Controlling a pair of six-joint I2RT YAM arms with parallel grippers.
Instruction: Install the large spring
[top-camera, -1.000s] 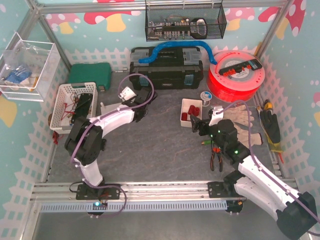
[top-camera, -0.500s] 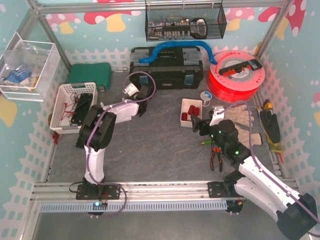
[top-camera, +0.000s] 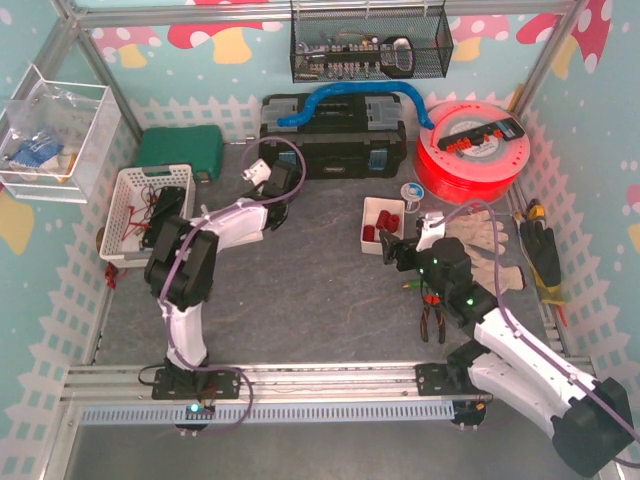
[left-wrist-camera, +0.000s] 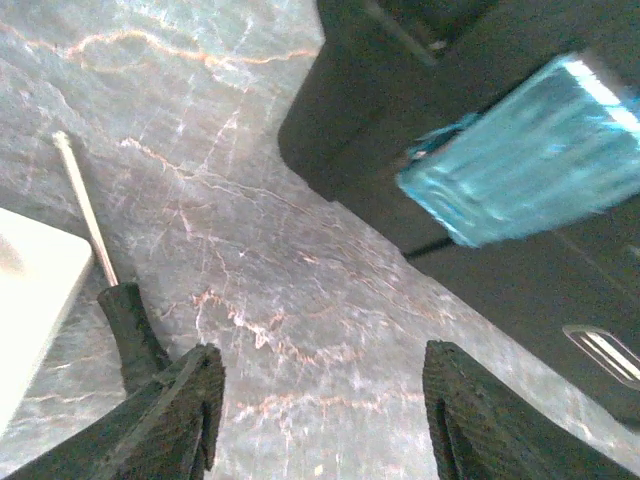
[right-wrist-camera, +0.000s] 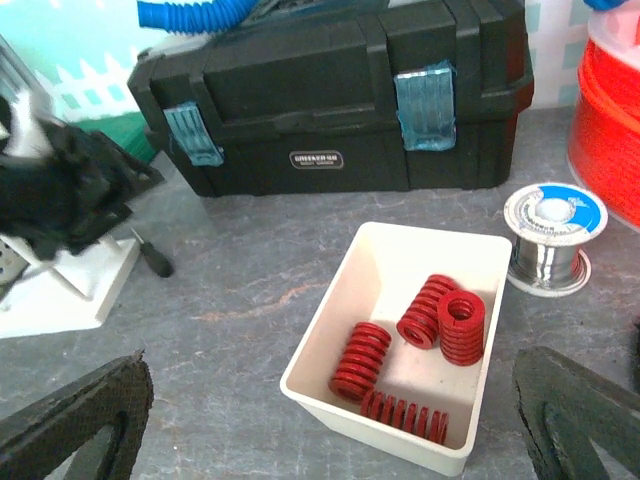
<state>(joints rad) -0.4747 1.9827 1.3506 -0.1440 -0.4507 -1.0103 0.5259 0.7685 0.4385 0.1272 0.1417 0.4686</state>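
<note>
The right tool (right-wrist-camera: 330, 400) hangs spread before the tray (right-wrist-camera: 430, 236) holding the large spring (right-wrist-camera: 405, 415); the left tool (left-wrist-camera: 315, 400), spread, holds nothing.

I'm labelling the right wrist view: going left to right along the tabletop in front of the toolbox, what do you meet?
Left tool → black-handled screwdriver → white tray holding the red springs → solder spool → red filament spool.
</note>
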